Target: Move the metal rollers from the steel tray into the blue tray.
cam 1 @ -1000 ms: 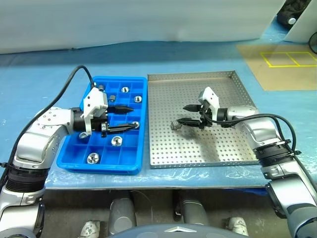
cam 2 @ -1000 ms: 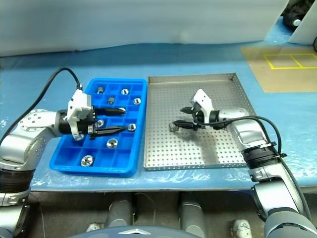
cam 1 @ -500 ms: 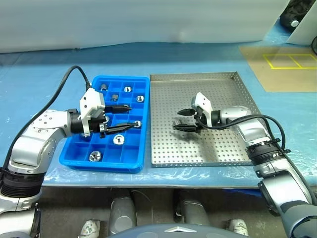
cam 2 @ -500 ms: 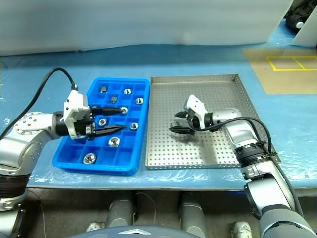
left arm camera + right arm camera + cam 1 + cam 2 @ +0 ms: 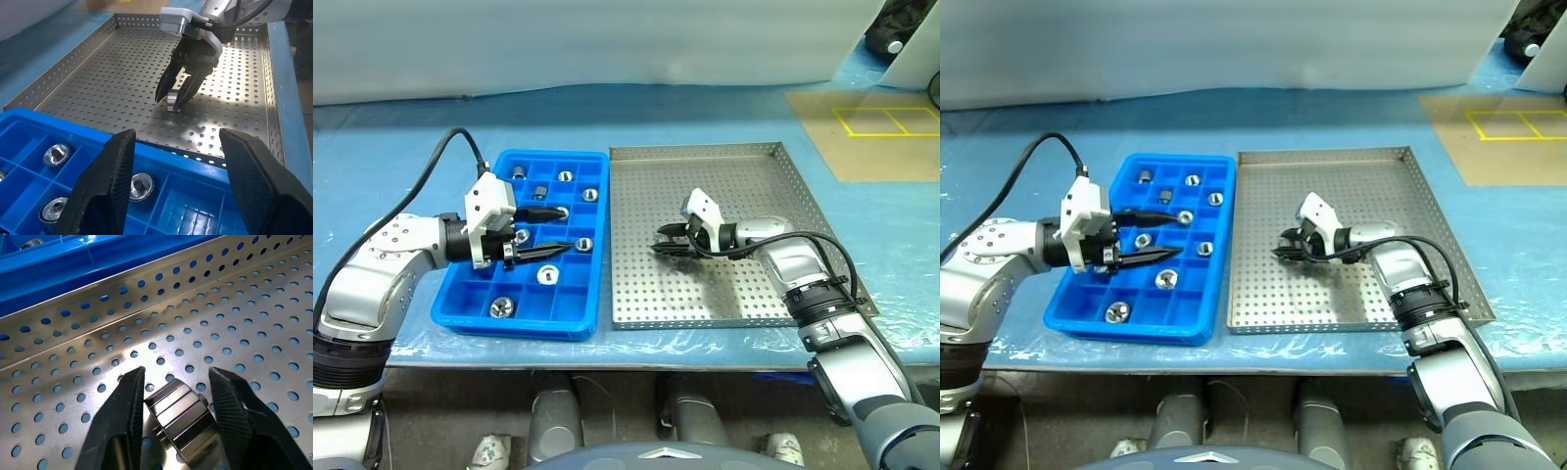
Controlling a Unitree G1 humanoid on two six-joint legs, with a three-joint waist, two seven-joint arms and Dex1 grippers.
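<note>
At frame centre, the right claw point(image 5: 658, 246) pinches the last roller point(image 5: 181, 418) on the steel tray point(image 5: 783, 304). Squeeze fully before lifting, then carry it left to the blue tray point(image 5: 460, 313), where the left claw point(image 5: 551, 230) hovers open and empty.

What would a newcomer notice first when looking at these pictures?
First, the right end effector low on the steel tray, its fingers on either side of the last metal roller there. Next, the blue tray to its left, with rollers already in several compartments, and the left end effector hovering open above it.
</note>
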